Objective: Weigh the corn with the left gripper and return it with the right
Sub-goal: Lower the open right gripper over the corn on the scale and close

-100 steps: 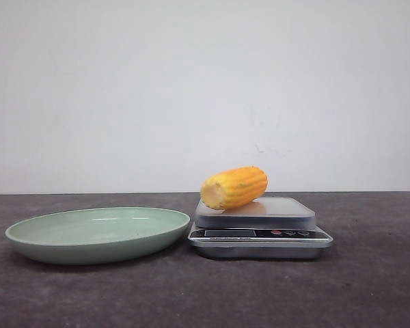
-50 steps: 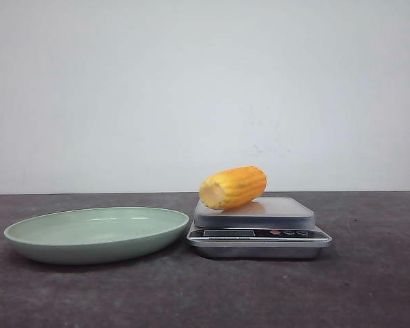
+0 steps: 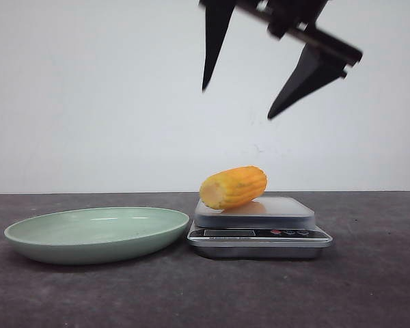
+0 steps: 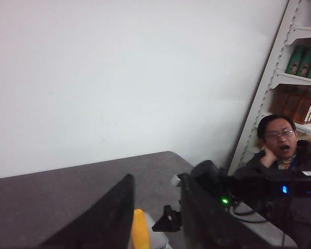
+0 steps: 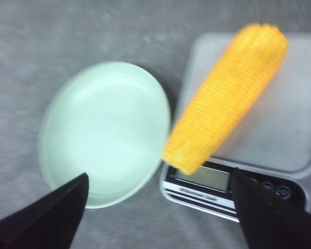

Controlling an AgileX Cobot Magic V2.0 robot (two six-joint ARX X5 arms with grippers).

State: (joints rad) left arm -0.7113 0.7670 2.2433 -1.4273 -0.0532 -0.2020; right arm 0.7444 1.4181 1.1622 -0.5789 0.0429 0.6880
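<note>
The corn (image 3: 234, 187), a stubby yellow-orange cob, lies tilted on the platform of the silver scale (image 3: 260, 236), its pale cut end towards the empty green plate (image 3: 96, 236). My right gripper (image 3: 239, 101) hangs open high above the corn, and nothing is between its fingers. In the right wrist view the corn (image 5: 228, 93) lies across the scale (image 5: 295, 119) beside the plate (image 5: 103, 129), with the open gripper (image 5: 158, 176) well above them. My left gripper (image 4: 156, 179) is nearly closed and empty, drawn back from the table. A strip of corn (image 4: 140, 231) shows between its fingers, far off.
The scale stands right against the plate's right rim on the dark grey table (image 3: 369, 287). A white wall runs behind it. In the left wrist view my right arm (image 4: 212, 181) reaches over the table, and a shelf (image 4: 300, 78) and a seated person (image 4: 280, 145) are beyond the table's end.
My right gripper has come into the front view from above, open over the corn. The corn, the scale and the plate have not moved.
</note>
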